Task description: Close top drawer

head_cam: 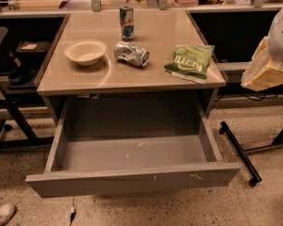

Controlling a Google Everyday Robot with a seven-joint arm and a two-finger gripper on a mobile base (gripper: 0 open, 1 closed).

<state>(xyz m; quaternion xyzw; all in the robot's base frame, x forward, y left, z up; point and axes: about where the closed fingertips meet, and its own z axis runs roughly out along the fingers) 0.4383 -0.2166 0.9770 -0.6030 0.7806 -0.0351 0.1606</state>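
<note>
Right of table and top drawer hang jaws.

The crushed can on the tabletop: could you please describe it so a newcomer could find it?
Find the tan table above the open top drawer; the gripper hangs beyond its right edge. Between the white bowl and the green chip bag lies the crushed can. Unlike the upright can behind it, it is dented, silvery and on its side.
</note>
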